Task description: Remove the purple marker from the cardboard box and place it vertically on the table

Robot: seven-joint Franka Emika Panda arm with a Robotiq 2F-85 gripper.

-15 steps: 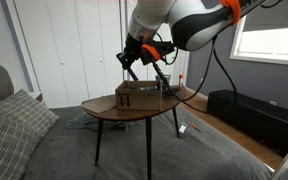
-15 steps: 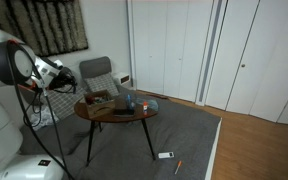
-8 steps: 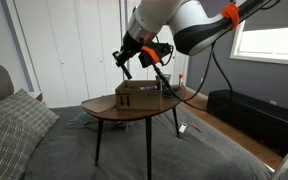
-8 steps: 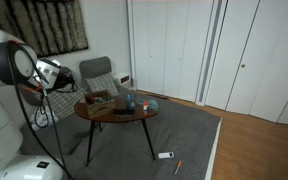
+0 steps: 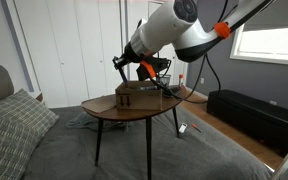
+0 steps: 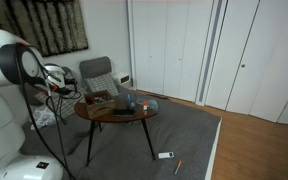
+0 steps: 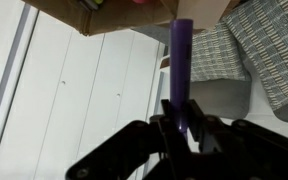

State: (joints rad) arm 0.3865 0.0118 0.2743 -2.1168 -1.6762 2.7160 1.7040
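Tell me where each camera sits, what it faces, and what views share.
Exterior view: across the room, facing the table and white doors; the arm shows above.
Exterior view: beside the robot's white body, facing the table.
Wrist view: looks along the gripper holding the purple marker; box at top.
Shared: both exterior views show the table.

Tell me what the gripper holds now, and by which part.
The gripper holds the purple marker, clamped near one end; most of its length sticks out free.

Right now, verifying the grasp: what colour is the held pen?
Purple: thin marker stick, wrist view best.
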